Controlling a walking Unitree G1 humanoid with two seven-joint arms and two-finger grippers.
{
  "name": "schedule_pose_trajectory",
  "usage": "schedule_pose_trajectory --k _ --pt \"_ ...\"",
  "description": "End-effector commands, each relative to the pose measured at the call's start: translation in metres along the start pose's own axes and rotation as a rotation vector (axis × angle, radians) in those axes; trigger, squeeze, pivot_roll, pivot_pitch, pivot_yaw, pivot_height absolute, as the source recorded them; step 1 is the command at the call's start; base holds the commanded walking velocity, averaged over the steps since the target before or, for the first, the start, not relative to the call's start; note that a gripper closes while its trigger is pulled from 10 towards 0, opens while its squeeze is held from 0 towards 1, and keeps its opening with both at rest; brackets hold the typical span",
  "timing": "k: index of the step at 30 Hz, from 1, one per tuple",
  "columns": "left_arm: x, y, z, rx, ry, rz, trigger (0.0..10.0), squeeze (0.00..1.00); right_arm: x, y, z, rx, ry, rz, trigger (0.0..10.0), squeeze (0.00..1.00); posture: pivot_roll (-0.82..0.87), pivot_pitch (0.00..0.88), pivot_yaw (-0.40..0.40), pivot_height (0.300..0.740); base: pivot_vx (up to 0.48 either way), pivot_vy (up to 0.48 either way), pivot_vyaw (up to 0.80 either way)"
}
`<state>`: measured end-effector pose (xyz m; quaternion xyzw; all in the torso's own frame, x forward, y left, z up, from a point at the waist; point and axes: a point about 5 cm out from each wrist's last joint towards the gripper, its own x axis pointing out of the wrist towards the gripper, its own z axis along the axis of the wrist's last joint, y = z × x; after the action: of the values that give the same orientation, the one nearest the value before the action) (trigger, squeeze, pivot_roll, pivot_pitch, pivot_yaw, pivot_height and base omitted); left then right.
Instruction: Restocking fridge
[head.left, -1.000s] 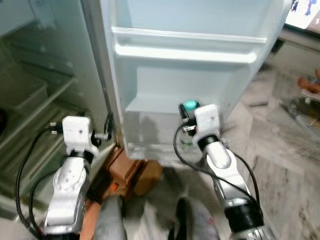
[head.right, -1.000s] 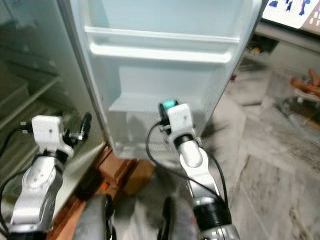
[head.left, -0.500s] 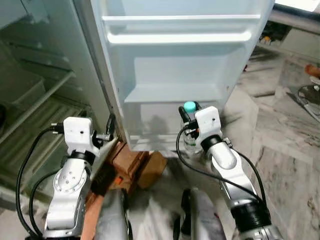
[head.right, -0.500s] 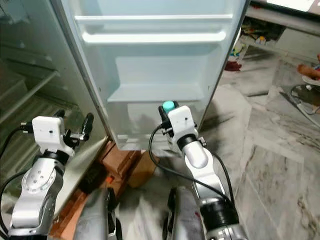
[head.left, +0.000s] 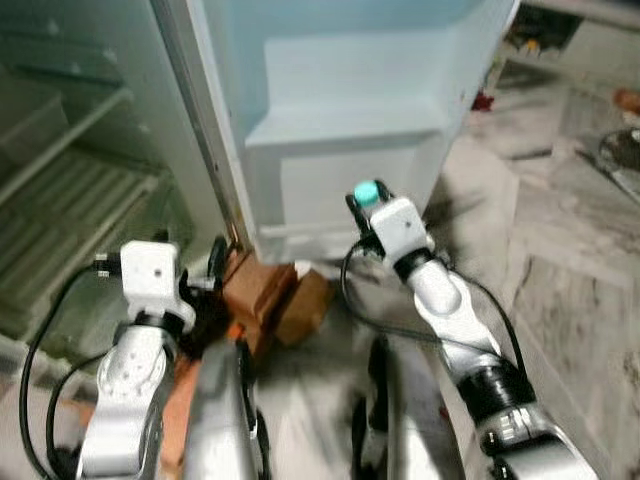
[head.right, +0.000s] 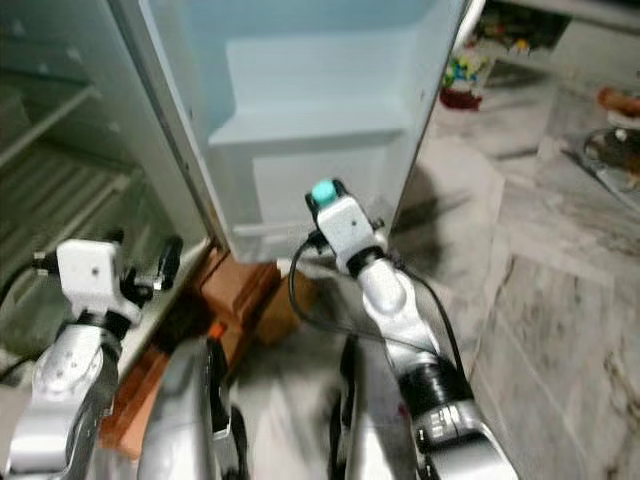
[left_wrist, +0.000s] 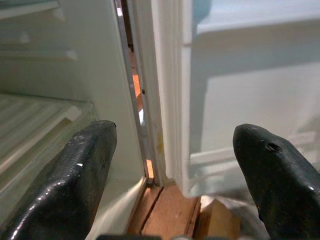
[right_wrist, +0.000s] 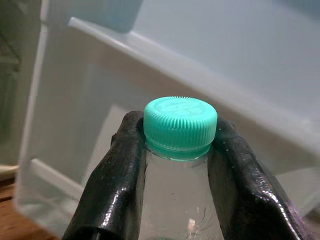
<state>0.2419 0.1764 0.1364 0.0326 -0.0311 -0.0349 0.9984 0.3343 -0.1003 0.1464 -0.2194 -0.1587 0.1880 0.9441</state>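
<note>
My right gripper (right_wrist: 177, 150) is shut on the neck of a clear water bottle (right_wrist: 179, 200) with a teal cap (head.left: 366, 191). It holds the bottle upright just in front of the lowest bin (head.left: 340, 190) of the open white fridge door (head.right: 320, 90). My left gripper (left_wrist: 175, 165) is open with nothing between its fingers, low by the hinge gap between the door and the fridge body. The fridge interior with wire shelves (head.left: 70, 220) lies to the left.
Brown wooden blocks (head.left: 265, 300) sit on the floor under the door's lower corner. Grey marble floor (head.right: 540, 300) stretches to the right, with small items at the far right edge. My own legs (head.left: 230, 420) show at the bottom.
The camera has tilted down, so the upper door shelves have left the picture. My right gripper still grips the bottle by the lower door bin. My left gripper hangs lower.
</note>
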Motion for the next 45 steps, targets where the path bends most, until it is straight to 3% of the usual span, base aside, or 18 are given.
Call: schedule_pose_trajectory --k 1,7,14,21,28,33,38,45 --pt "-0.003 0.001 0.005 0.009 -0.013 -0.009 10.0 0.00 0.007 -0.004 0.008 -0.045 -0.061 -0.006 10.0 0.00 0.13 0.208 0.001 0.530 0.000 0.000 0.00" --pt "-0.013 0.005 0.009 0.029 -0.003 0.005 10.0 0.00 0.027 -0.008 0.021 -0.156 -0.171 0.003 10.0 0.00 0.17 0.241 0.005 0.530 0.000 0.000 0.00" --pt "-0.022 0.012 0.015 0.047 0.005 0.046 10.0 0.00 0.040 -0.011 0.026 -0.255 -0.226 0.056 10.0 0.00 0.21 0.281 0.010 0.530 0.000 0.000 0.00" --pt "-0.033 0.013 0.019 0.057 0.023 0.052 10.0 0.00 0.041 -0.018 0.020 -0.287 -0.206 0.070 10.0 0.00 0.24 0.317 0.018 0.530 0.000 0.000 0.00" --pt "-0.045 0.017 0.022 0.071 0.059 0.060 10.0 0.00 0.040 -0.033 0.012 -0.254 -0.152 -0.015 10.0 0.00 0.27 0.361 0.030 0.530 0.000 0.000 0.00" --pt "-0.051 0.019 0.024 0.076 0.073 0.072 10.0 0.00 0.044 -0.038 0.021 -0.304 -0.204 -0.024 10.0 0.00 0.28 0.376 0.035 0.530 0.000 0.000 0.00" --pt "-0.055 0.022 0.026 0.077 0.091 0.089 10.0 0.00 0.055 -0.040 0.045 -0.383 -0.327 -0.031 10.0 0.00 0.28 0.381 0.036 0.530 0.000 0.000 0.00" --pt "-0.059 0.020 0.028 0.074 0.101 0.093 10.0 0.00 0.056 -0.033 0.039 -0.415 -0.289 0.006 10.0 0.00 0.30 0.395 0.032 0.530 0.000 0.000 0.00"
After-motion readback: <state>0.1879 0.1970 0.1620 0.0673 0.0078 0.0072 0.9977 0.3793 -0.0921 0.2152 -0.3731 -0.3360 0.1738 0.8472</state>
